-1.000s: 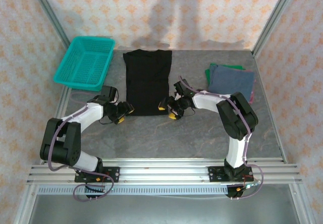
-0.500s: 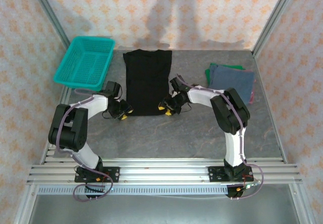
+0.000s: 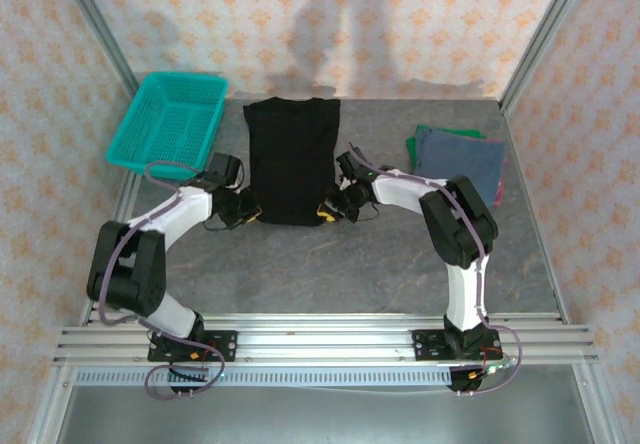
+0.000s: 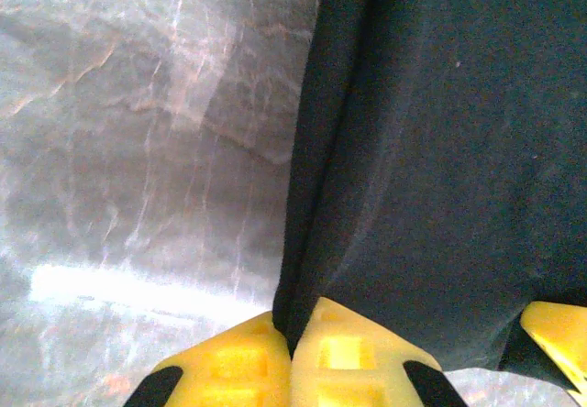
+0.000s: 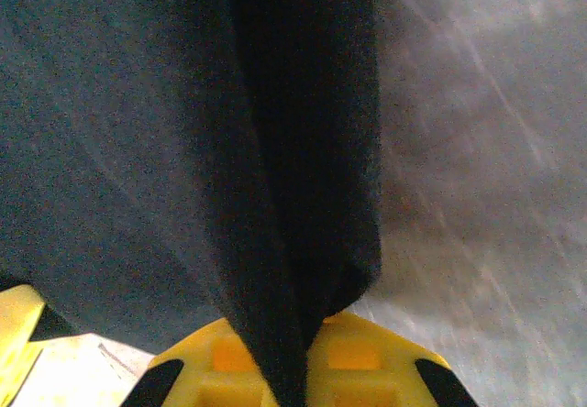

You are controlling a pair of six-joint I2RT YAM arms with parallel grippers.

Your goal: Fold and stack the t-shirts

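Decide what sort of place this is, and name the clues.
Probably a robotics lab test cell, not a home: the left arm and right arm are bolted to an aluminium rail, and wallpapered panels in a metal frame enclose the table.

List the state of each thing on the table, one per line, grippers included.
Large plain black cloth t-shirt: flat on the table, side edges folded in, near corners pinched.
Left gripper: shut on its near left corner.
Right gripper: shut on its near right corner.
Slate-blue folded cloth shirt: folded, top of the right-hand pile.
Green folded cloth shirt: folded, under the slate-blue one.
Teal plastic mesh basket: upright, far left.
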